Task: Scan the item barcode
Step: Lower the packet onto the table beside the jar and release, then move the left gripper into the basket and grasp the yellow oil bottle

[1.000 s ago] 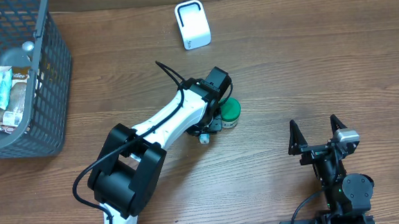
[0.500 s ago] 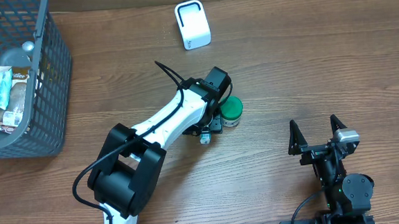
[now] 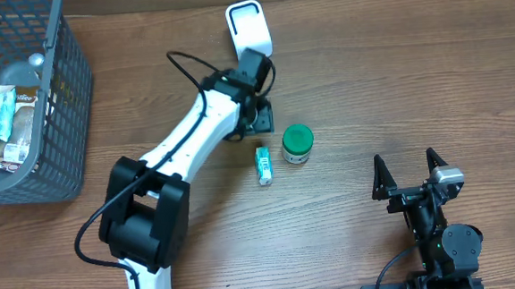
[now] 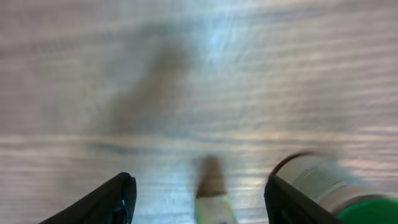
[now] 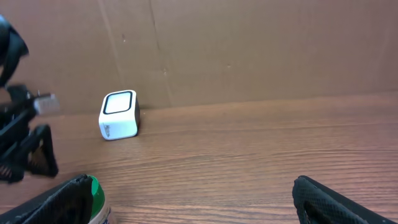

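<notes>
When reaching for the jar (image 3: pixel 297 146), take hold around the white body below the green lid (image 3: pixel 297 138): likely light, stiff, smooth plastic, apt to tip if pinched high. Stands upright, well apart from the scanner (image 3: pixel 249 30), on the robot's side of it, with a small packet (image 3: pixel 263 165) just beside. Note the left gripper (image 3: pixel 261 117) between scanner and jar, fingers (image 4: pixel 115 199) spread, holding nothing; right gripper (image 3: pixel 411 173) farthest from the scanner, spread wide, empty.

Wooden table (image 3: pixel 415 81) with grey basket (image 3: pixel 63 112), white scanner (image 3: pixel 248 24), green-lidded jar (image 3: pixel 297 145), small white-green tube (image 3: pixel 263 165)
</notes>
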### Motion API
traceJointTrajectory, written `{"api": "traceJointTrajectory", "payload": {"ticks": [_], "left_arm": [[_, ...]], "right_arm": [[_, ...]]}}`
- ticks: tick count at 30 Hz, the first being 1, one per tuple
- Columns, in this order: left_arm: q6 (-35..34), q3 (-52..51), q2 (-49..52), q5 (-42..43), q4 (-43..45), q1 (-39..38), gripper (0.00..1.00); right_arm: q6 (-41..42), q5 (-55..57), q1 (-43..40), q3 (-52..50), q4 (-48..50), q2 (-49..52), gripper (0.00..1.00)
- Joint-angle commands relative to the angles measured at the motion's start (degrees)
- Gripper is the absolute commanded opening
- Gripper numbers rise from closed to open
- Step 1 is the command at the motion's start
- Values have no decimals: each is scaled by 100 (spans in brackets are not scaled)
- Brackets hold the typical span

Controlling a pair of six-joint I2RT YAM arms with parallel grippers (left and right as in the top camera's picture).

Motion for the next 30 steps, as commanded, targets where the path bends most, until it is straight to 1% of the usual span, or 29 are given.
{"api": "traceJointTrajectory", "payload": {"ticks": [1,3,4,6,8,11,12,14,17,21,25,26,30], "left_arm": [[466,535,-20,0,-26,140,63],[732,949,-22,-129,-232,269,59],[828,1202,-44,-291,-400,345,58],[927,1818,-92,-645,-833,520,59],[1231,2533,-129,-831,-1241,728,62],[1864,3716,-146,-896,-1685,1113,68],[2026,4072,-146,-898,-1781,1250,75],[2291,4791,-146,-898,-1917,1578,82],[2376,5600,-146,-896,-1974,2142,87],[2371,6078,-146,-876,-1934,2938,87],[2374,6083,-109,-866,-1939,3654,87],[2371,6041,-77,-811,-1950,3882,87],[2371,6022,83,-505,-1963,4395,87]], "right_arm": [[0,-35,26,-61,22,-63,100],[0,-35,26,-61,22,-63,100],[0,-35,26,-61,22,-63,100],[0,-35,26,-61,22,-63,100],[0,-35,26,-61,22,-63,100],[0,-35,26,-61,22,-63,100],[0,-35,26,-61,22,-63,100],[0,-35,26,-61,22,-63,100],[0,-35,26,-61,22,-63,100],[0,-35,26,-61,22,-63,100],[0,-35,26,-61,22,-63,100],[0,-35,26,-61,22,-63,100],[0,-35,26,-61,22,-63,100]]}}
